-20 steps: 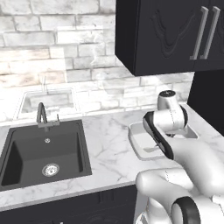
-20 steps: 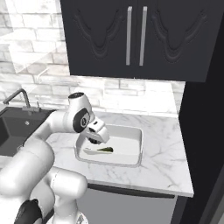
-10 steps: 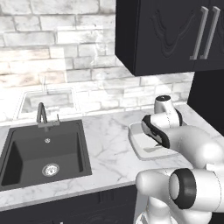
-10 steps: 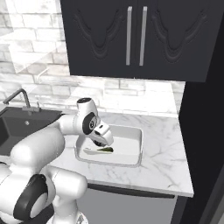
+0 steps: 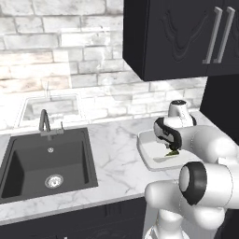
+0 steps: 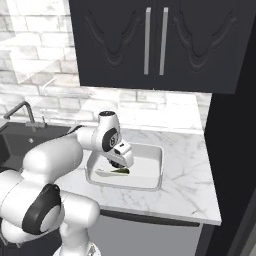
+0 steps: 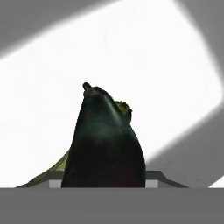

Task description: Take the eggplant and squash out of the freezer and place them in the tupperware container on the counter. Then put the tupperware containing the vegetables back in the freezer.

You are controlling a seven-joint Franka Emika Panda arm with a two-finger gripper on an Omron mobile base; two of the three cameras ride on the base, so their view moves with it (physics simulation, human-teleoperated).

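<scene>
The dark glossy eggplant is gripped by the tool, held low over the shallow white tupperware container near the tabletop's right edge, for release.

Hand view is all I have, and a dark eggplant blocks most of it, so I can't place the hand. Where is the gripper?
Observer: The gripper is low inside the tupperware container, which sits on the counter.
Operator: I see the eggplant and a green sliver behind it. What is that?
Observer: A green vegetable lying on the container's floor, right under the hand.
Operator: Anything nearby to avoid?
Observer: The black sink is set in the counter to the arm's left, well apart from the container.
</scene>
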